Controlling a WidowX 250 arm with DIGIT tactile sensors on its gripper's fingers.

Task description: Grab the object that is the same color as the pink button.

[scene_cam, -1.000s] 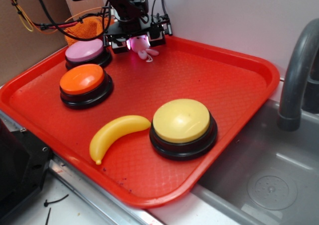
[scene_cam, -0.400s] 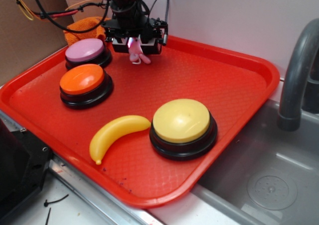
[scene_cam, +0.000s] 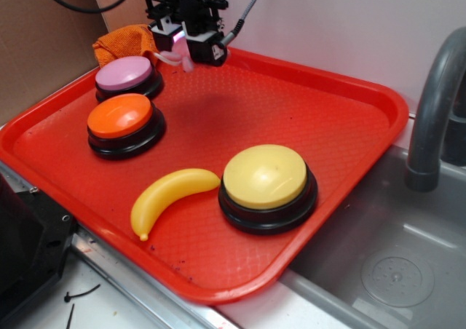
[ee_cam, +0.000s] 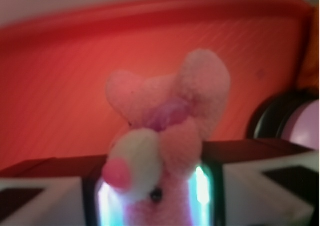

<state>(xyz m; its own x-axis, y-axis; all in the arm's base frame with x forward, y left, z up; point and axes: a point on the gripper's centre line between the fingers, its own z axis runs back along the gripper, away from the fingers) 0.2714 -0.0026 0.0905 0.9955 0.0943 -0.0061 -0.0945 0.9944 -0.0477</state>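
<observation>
A small pink plush bunny point(ee_cam: 165, 131) with long ears and a white face patch fills the wrist view, squeezed between my two fingers. In the exterior view my gripper point(scene_cam: 180, 52) hangs above the back left of the red tray point(scene_cam: 349, 125), shut on the bunny point(scene_cam: 175, 57), which is clear of the tray floor. The pink button point(scene_cam: 125, 76), mauve-topped on a black base, sits just left of and below the gripper; its edge shows at the right of the wrist view point(ee_cam: 300, 126).
An orange button point(scene_cam: 122, 119), a big yellow button point(scene_cam: 265, 180) and a yellow toy banana point(scene_cam: 171, 194) stand on the tray. An orange cloth point(scene_cam: 120, 41) lies behind the pink button. A grey sink and faucet point(scene_cam: 437, 103) are at the right.
The gripper has closed on the bunny and risen from the tray floor, drifting a little left and back. The bunny has left the tray with it.
</observation>
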